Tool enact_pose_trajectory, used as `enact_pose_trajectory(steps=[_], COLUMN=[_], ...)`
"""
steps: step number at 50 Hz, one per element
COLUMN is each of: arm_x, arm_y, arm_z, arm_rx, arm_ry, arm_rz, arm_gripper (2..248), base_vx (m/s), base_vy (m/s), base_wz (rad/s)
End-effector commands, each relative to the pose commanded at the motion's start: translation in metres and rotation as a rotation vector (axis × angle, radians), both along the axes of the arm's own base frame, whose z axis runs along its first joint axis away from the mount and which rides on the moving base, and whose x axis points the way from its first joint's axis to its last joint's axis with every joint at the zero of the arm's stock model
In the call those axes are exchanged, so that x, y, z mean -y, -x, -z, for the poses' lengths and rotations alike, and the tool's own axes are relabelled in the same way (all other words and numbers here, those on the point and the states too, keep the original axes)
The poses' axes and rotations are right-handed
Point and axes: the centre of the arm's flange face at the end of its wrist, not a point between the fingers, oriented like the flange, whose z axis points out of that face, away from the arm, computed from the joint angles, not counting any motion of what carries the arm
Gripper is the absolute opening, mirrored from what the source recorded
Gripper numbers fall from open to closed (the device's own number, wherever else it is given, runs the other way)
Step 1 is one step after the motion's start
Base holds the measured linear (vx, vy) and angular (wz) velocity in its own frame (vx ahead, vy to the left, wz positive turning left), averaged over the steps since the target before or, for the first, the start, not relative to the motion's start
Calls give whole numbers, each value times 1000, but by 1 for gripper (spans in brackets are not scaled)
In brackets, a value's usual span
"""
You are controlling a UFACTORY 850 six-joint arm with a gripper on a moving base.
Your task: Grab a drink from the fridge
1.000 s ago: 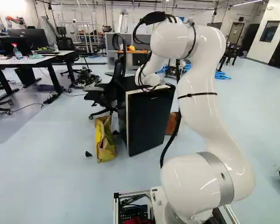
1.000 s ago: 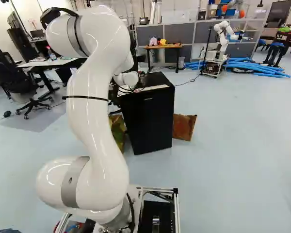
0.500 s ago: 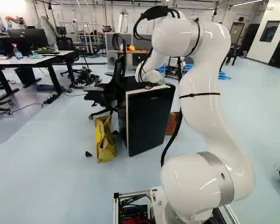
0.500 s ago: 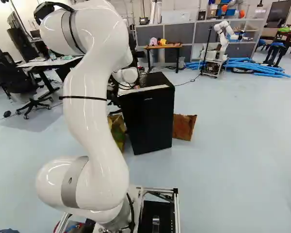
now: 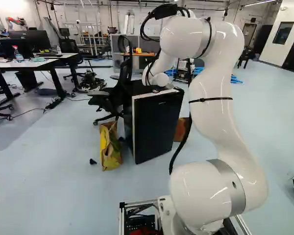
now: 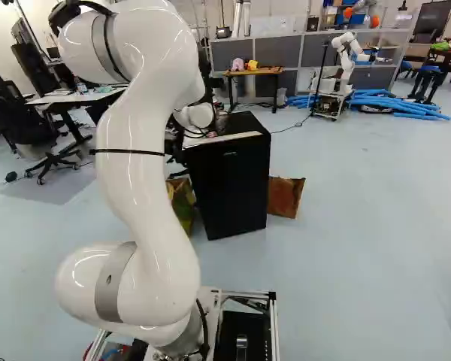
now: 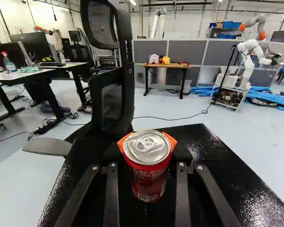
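One drink can (image 7: 147,165), red with a silver top, is located between the two fingers of the gripper (image 7: 149,150). The gripper is clamped on it, one orange pad (image 7: 171,140) against each side. The can is upright: long axis about vertical, lid and its one pull tab facing up. Directly under the gripper is one black fridge (image 6: 229,188); whether the can's base touches its top cannot be determined.

Just ahead of the gripper and to one side: one black mesh chair (image 7: 112,101). Low down below the gripper, two bags by the fridge: one yellow and brown (image 5: 110,147), one brown (image 6: 286,197), on opposite sides of it. Well ahead of the gripper: one small wooden table (image 7: 166,65) bearing two objects, one pink (image 7: 154,59) and one yellow (image 7: 166,60). Farther to one side of that table: another robot (image 7: 249,59), white, on a cart.
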Motion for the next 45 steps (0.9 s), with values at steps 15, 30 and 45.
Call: enact_pose_trajectory(steps=[15,30,45], arm_x=[1,2,4], arm_y=[14,36,68], arm_z=[-3,-7,-11], arm_rx=[-6,-15,-27], arm_ry=[-1,-2,-3], arm_rz=[3,8,16], arm_gripper=[100,100,100], base_vx=[0,0,0], base_vy=[0,0,0], base_wz=[0,0,0])
